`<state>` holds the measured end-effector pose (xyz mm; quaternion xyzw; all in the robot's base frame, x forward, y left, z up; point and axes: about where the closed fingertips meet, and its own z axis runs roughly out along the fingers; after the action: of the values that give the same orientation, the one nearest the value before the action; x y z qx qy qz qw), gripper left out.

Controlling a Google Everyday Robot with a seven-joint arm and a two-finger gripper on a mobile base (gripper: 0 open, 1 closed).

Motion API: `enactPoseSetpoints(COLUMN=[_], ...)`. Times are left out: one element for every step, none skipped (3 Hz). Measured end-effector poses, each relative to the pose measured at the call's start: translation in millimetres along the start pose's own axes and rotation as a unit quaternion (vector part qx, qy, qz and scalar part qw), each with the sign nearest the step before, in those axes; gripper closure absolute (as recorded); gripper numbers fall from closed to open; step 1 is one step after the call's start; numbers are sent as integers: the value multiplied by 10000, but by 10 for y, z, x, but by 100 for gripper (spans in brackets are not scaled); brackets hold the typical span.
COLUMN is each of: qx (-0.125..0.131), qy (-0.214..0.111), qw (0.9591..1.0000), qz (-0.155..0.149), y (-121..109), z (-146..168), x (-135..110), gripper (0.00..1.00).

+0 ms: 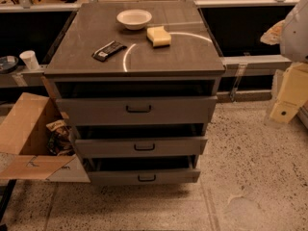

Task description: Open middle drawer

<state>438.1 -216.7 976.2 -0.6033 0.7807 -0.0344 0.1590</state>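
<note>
Gripper [288,96] is seen at right edge; it is open and holds nothing. Middle drawer [139,147] is located well left, slightly lower, apart, partly pulled out.

We find no writing that can be read. The dark wrapper [109,50] on the cabinet top [183,52] carries a pale patch, and the cardboard box [24,129] a dark mark, both illegible. The gripper [287,100] hangs at the right edge, unlabelled.
</note>
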Motion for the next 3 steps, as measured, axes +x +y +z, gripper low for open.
enactPoseSetpoints(qx=[-37,-249,-637], qy=[13,85,-41], qw=[10000,9992,9958], qz=[-49,-309,-661], y=[3,22,212], z=[72,456,1115], x=[-10,-58,-159], gripper=[0,0,0])
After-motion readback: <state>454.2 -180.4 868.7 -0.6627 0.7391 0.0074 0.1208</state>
